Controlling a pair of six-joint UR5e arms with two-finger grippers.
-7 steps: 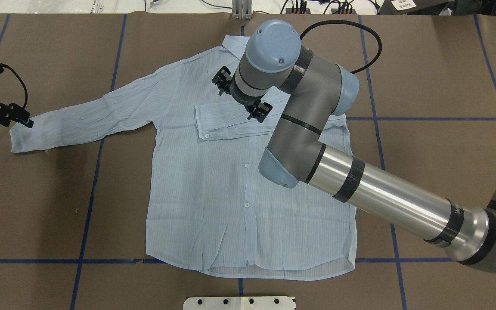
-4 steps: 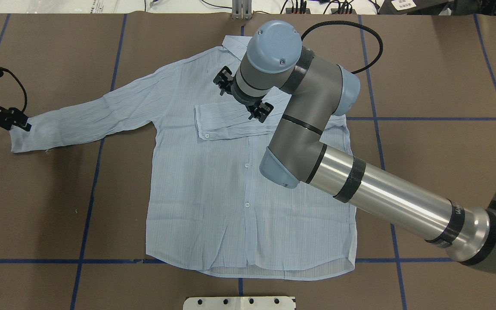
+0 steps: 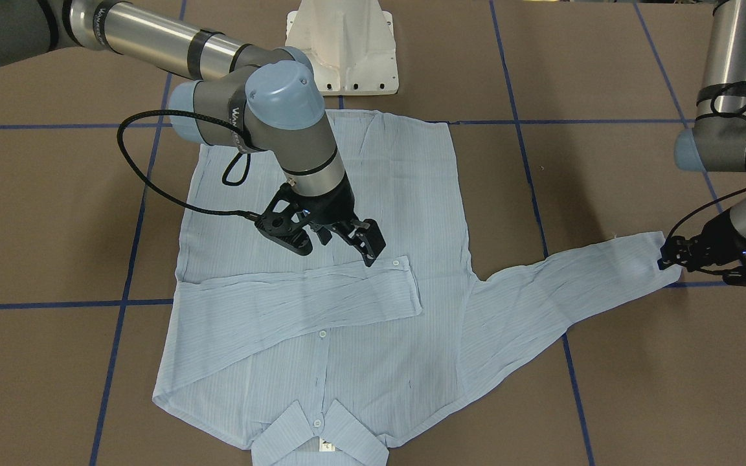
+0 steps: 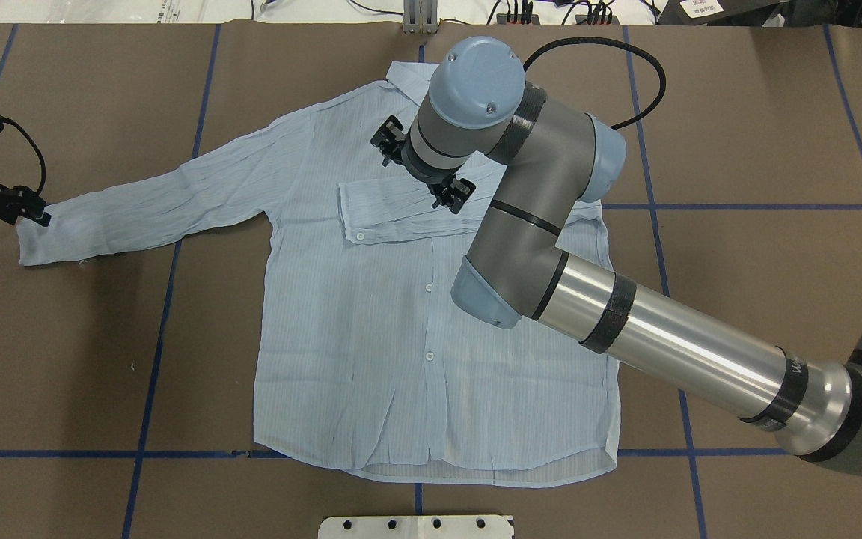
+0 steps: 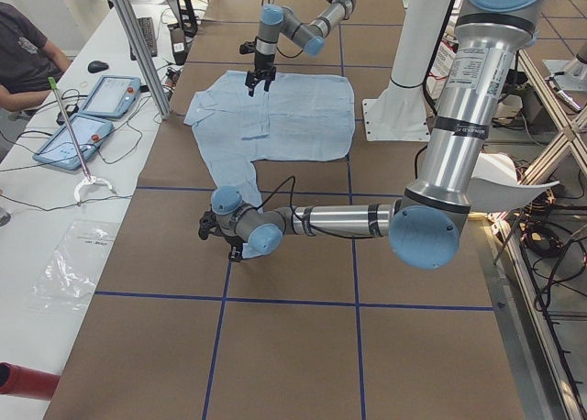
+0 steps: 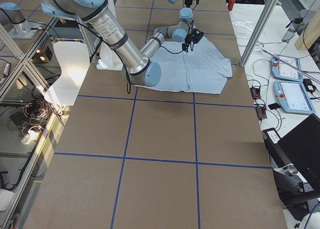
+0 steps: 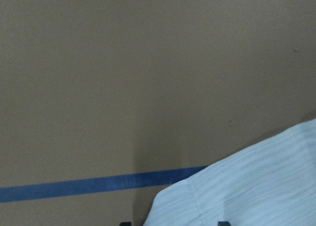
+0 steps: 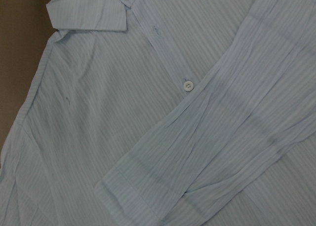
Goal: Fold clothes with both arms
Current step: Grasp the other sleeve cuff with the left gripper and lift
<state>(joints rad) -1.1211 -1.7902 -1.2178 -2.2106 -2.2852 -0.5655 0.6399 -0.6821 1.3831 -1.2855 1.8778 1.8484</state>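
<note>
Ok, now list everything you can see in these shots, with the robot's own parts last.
shirt: one, light blue, flat on the table's middle, one sleeve folded across the chest, the other stretched out sideways
table: one, brown with blue tape lines, under everything
pedestal base: one, white, at the robot's table edge
tablets: two, grey-blue, on the side bench
person: one, dark top, seated at that bench
right gripper: one, black, open above the folded sleeve
left gripper: one, black, closing on the outstretched cuff
</note>
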